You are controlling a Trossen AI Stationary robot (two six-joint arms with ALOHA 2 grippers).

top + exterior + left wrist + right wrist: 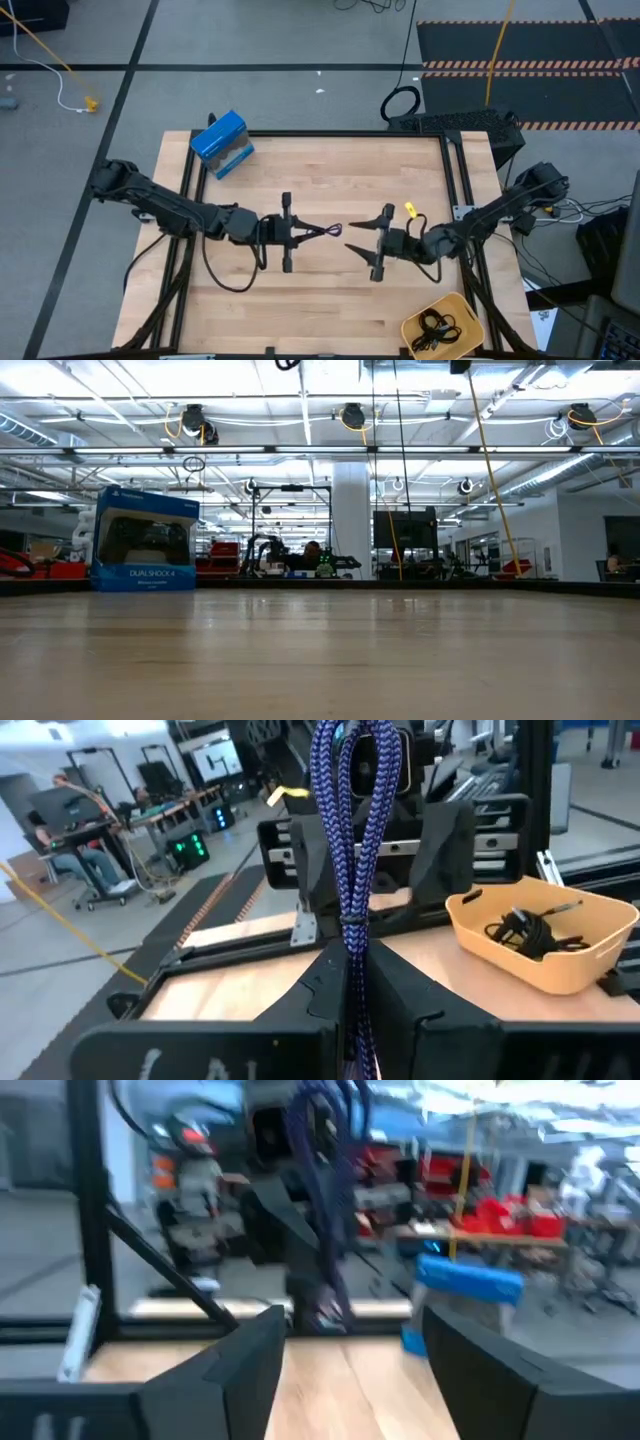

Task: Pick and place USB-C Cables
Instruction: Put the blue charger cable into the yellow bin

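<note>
The left gripper [306, 231] pinches the blue-purple cable [327, 231] above mid-worktop [330, 300] — its looped end points at the right gripper [352, 243], which faces it just apart with fingers spread wide, holding nothing. Two black cables [436, 325] lie in the yellow tray [470, 312] — at the worktop's near right corner.

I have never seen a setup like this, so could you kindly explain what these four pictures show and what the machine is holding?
These show two robot arms at a wooden table. One camera looks down from above, one looks level across the tabletop, and one sits on each wrist. The left gripper has its fingers shut on a blue-purple cable, held up above the table. The right gripper faces it, fingers open and empty. A blue box stands at the far left corner. A yellow tray at the near right corner holds black cables.
</note>
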